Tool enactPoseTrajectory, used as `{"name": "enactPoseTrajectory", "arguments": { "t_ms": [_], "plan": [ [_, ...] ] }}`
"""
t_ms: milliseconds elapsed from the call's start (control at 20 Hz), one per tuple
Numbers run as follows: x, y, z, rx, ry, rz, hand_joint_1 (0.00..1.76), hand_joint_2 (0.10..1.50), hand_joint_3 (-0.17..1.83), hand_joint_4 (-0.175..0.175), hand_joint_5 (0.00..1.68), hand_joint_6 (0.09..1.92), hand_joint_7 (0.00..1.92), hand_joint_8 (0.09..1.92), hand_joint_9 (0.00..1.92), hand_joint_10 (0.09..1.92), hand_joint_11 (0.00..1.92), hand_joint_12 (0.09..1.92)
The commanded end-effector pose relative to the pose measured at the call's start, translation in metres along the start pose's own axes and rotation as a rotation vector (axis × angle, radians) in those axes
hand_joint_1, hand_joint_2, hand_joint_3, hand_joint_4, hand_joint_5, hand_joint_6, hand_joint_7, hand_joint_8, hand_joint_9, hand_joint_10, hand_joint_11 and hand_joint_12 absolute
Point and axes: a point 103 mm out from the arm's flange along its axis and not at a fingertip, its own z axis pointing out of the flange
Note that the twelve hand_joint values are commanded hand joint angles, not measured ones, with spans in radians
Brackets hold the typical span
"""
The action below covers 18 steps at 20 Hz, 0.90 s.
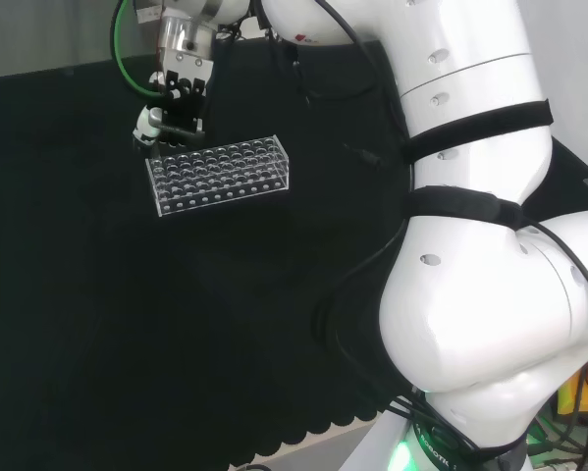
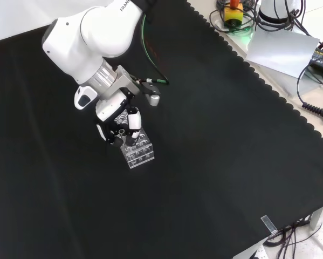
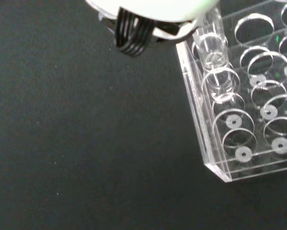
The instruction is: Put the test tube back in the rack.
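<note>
Fingers (image 1: 181,108) of the hand (image 2: 121,123) are curled downward over the far-left corner of the rack as the head view has it, and from my seat they appear to pinch the upper end of the test tube (image 3: 215,57). The grip itself is hidden, so I go by the wrist view, where the clear tube runs out from under the blurred white part of the hand. Its rounded lower end sits inside one of the holes in the outermost row of the clear plastic test tube rack (image 1: 220,175), near that row's end. I see the tube leaning slightly rather than standing straight in the hole, and I cannot tell whether its tip touches the rack's lower plate.

From the head view, the rack lies on the black cloth of the table (image 1: 176,324) with its long side running left to right, and the hand hangs above its left end. Seen from the front, the rack (image 2: 137,152) sits just below the hand, with the white arm link (image 2: 94,35) reaching in from the top left. A green cable (image 1: 124,54) loops beside the wrist.
</note>
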Motion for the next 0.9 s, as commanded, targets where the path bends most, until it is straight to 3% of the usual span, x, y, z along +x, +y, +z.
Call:
{"name": "enactPoseTrajectory", "arguments": {
  "t_ms": [50, 200, 350, 450, 650, 900],
  "plan": [
    [-0.005, -0.001, 0.012, 0.023, -0.002, -0.001, 1.22, 0.7, 0.61, -0.175, 1.25, 0.68, 1.61, 0.71, 1.52, 0.69, 1.12, 1.02],
    [-0.004, -0.002, 0.013, 0.028, 0.009, -0.005, 1.22, 0.7, 0.61, -0.175, 1.25, 0.68, 1.61, 0.71, 1.52, 0.69, 1.12, 1.02],
    [-0.005, -0.001, 0.012, 0.074, 0.055, -0.022, 1.21, 0.71, 0.6, -0.175, 1.23, 0.7, 1.6, 0.72, 1.52, 0.7, 1.08, 1.11],
    [-0.006, 0.0, 0.01, 0.101, 0.074, -0.038, 1.26, 0.75, 0.55, -0.175, 1.16, 0.79, 1.33, 0.79, 1.44, 0.74, 0.86, 1.28],
    [-0.006, -0.003, 0.005, 0.122, 0.095, -0.057, 1.17, 0.57, 0.81, -0.116, 0.84, 0.8, 1.04, 0.86, 1.18, 0.77, 0.53, 1.45],
    [-0.008, -0.011, -0.007, 0.094, 0.131, -0.077, 1.15, 0.53, 0.83, -0.08, 0.7, 0.8, 0.81, 0.91, 0.99, 0.79, 0.42, 1.49]
  ]
}}
